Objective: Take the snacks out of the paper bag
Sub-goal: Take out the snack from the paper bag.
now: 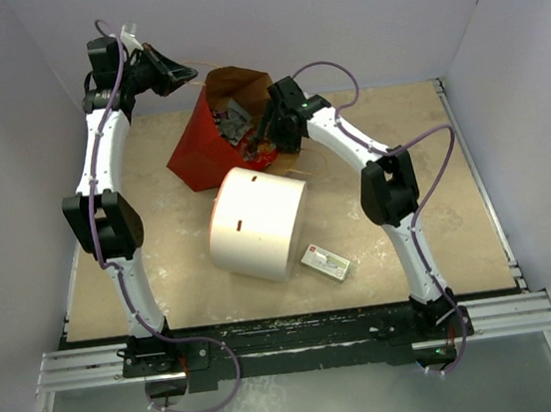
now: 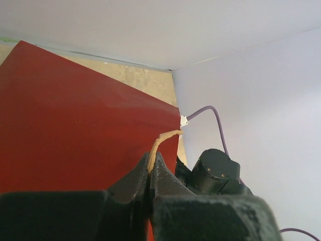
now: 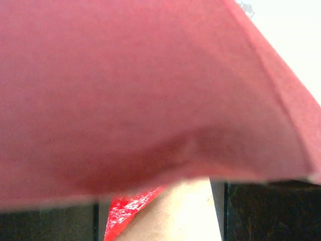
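The paper bag (image 1: 200, 147) is red outside and brown inside, and it leans with its mouth up and to the right. Several snacks (image 1: 233, 118) show as grey and dark packets inside the mouth. My left gripper (image 2: 150, 158) is shut on the bag's thin twisted handle (image 2: 161, 139), high at the back left of the bag (image 2: 75, 135). My right gripper (image 1: 271, 138) stands open at the bag's right rim. In the right wrist view the bag wall (image 3: 150, 90) fills most of the frame, and a shiny red packet (image 3: 125, 213) lies between my fingers (image 3: 271, 213).
A big white cylinder (image 1: 257, 220) lies on its side just in front of the bag. A small flat white-and-green box (image 1: 325, 261) lies to its front right. White walls close in the table (image 1: 425, 198) at the back and sides.
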Controlling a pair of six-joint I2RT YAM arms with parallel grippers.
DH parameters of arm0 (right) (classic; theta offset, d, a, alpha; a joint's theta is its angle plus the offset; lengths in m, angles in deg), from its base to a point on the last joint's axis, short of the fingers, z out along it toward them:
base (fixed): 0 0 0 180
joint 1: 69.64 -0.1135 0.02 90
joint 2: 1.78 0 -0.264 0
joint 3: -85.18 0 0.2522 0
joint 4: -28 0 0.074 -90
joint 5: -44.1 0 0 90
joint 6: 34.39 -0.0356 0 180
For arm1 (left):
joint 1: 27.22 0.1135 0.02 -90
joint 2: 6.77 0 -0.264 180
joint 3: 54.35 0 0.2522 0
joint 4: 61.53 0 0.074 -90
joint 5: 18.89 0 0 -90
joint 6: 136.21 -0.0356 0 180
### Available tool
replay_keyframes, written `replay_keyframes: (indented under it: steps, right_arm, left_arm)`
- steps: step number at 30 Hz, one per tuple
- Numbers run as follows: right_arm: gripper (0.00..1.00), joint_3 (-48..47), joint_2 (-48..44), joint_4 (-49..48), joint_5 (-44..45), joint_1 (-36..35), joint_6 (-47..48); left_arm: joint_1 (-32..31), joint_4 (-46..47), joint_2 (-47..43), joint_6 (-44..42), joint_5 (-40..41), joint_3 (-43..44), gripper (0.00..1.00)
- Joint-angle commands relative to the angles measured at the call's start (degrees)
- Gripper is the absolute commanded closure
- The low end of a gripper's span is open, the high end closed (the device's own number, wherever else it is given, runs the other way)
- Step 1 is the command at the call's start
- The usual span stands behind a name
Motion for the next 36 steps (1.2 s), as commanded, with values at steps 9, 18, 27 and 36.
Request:
replay_keyframes:
  steps: [9, 18, 27, 36]
  right_arm:
    - [0.72, -8.9, 3.1, -5.3, 2.4, -0.5, -5.1]
    - [1.0, -10.5, -1.5, -8.5, 1.4, -0.5, -3.3]
    - [1.0, -11.3, -6.5, -10.9, 2.5, -0.6, 1.0]
    - [1.0, -15.1, -8.2, -14.8, 0.6, -0.5, 6.0]
  left_arm:
    - [0.8, 0.9, -3.7, -0.4, -0.6, 0.4, 1.0]
    - [1.0, -0.1, -4.5, -0.6, -0.5, 0.3, 1.0]
    - [1.7, -1.5, -4.8, -1.2, -0.5, 0.4, 1.0]
    - [1.7, -0.7, -4.6, 0.4, -0.9, 0.4, 1.0]
